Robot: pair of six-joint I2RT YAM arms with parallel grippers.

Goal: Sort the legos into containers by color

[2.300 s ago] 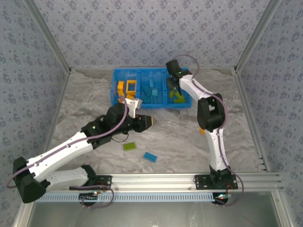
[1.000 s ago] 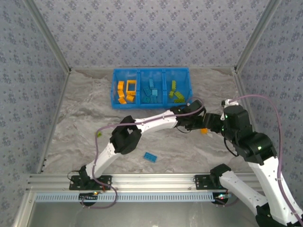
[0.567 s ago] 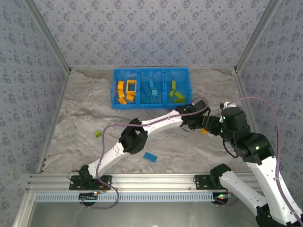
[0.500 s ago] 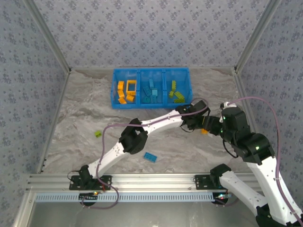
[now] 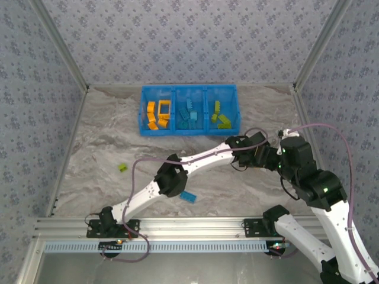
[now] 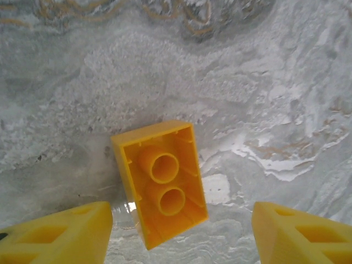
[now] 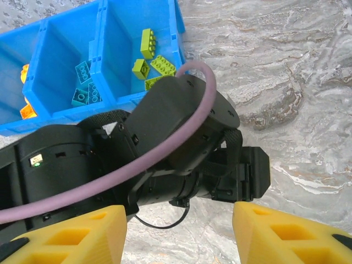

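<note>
An orange brick (image 6: 162,187) lies upside down on the marble-patterned table, its hollow underside up. It sits just ahead of my left gripper (image 6: 181,234), slightly left of the midline, and the gripper is open with nothing touching its yellow fingers (image 6: 60,234). My right gripper (image 7: 179,236) is open too and holds nothing; the left arm's black wrist (image 7: 181,143) lies across in front of it. The long blue bin (image 5: 188,131) stands at the back, with orange bricks (image 5: 157,112) left, blue bricks (image 5: 189,113) in the middle and lime bricks (image 5: 220,117) right.
A loose blue brick (image 5: 189,196) lies beside the left arm's elbow (image 5: 170,180). A lime brick (image 5: 122,168) rests at the left of the table. The two wrists crowd together at the right centre (image 5: 266,155). An aluminium rail (image 5: 189,225) runs along the near edge.
The left arm has stretched farther right, and its wrist now covers the orange brick in the top view. The right arm's wrist has shifted slightly right.
</note>
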